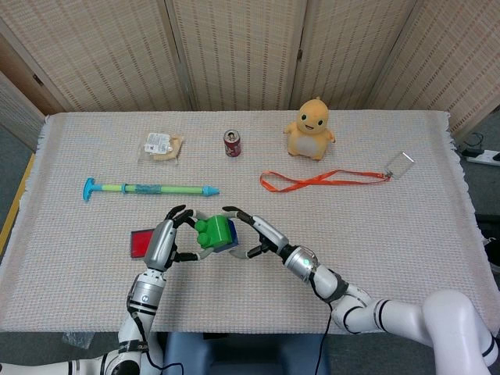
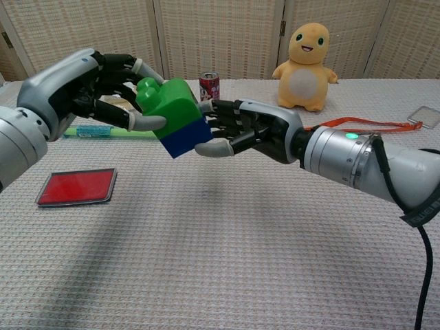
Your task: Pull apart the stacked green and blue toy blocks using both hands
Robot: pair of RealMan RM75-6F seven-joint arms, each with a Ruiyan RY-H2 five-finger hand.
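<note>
A green block (image 1: 211, 228) (image 2: 172, 102) stacked on a blue block (image 1: 233, 239) (image 2: 184, 137) hangs tilted above the table. My left hand (image 1: 167, 239) (image 2: 81, 91) grips the green block from the left, thumb below and fingers over its studs. From the right, my right hand (image 1: 262, 234) (image 2: 251, 128) reaches the blue block with its fingers spread. Its thumb lies at the block's lower right edge and its fingers reach behind the block. I see no closed grip there.
A red card (image 1: 141, 244) (image 2: 75, 187) lies left of the hands. Farther back are a blue-green stick toy (image 1: 148, 189), a snack packet (image 1: 161, 146), a red can (image 1: 233, 143) (image 2: 210, 89), a yellow plush (image 1: 311, 129) (image 2: 306, 58), and an orange lanyard (image 1: 324, 180) with a badge (image 1: 400, 163).
</note>
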